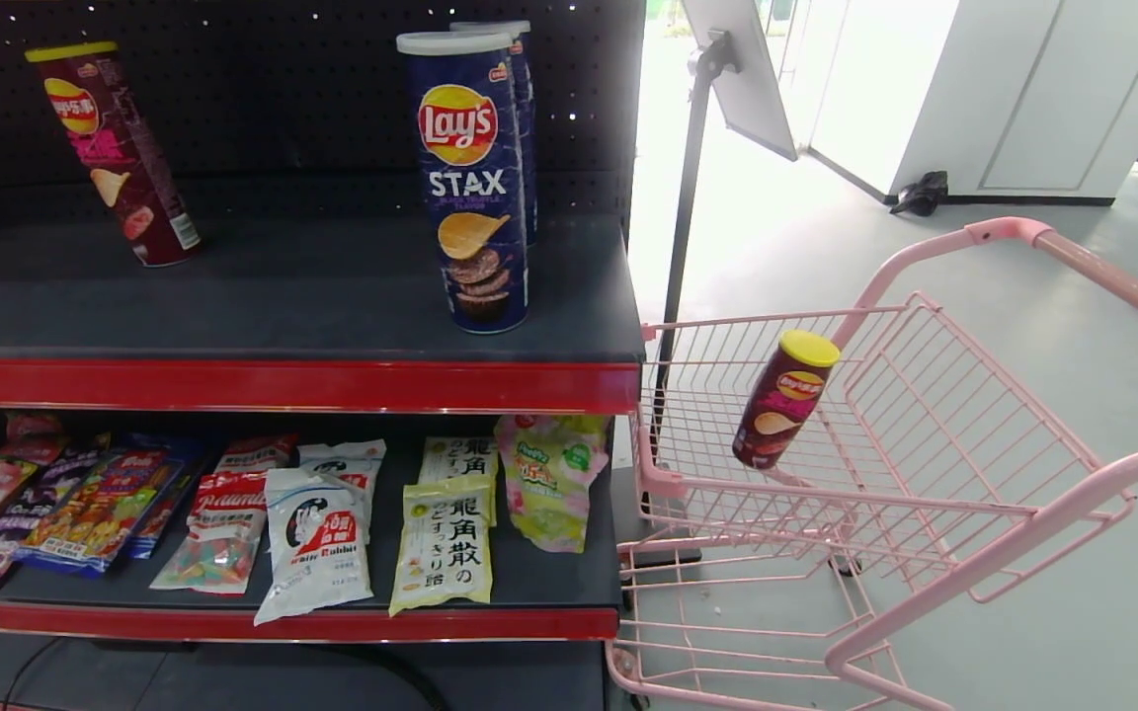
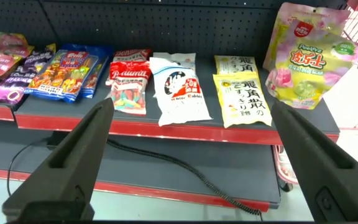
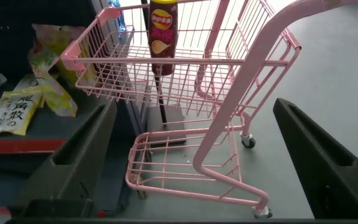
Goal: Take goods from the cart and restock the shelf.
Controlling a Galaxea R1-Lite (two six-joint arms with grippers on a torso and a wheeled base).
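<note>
A maroon chip can [image 1: 784, 400] with a yellow lid leans inside the pink cart [image 1: 1009, 230] to the right of the shelf. My right gripper [image 3: 194, 162] hangs open and empty in front of the cart [image 3: 244, 87], well short of the can [image 3: 161, 34] in its upper basket. The upper shelf [image 1: 312, 296] carries a leaning maroon can [image 1: 115, 148] at the left and blue chip cans [image 1: 470, 178] near its right end. My left gripper [image 2: 191, 168] is open and empty, low before the lower shelf [image 2: 185, 130].
Snack bags lie in rows on the lower shelf, among them a white bag [image 1: 317, 543], yellow bags [image 1: 446, 538] and a green-pink bag [image 1: 554, 474]. A black cable [image 2: 166, 165] trails on the bottom shelf. A sign stand [image 1: 688, 168] rises behind the cart. Open floor lies to the right.
</note>
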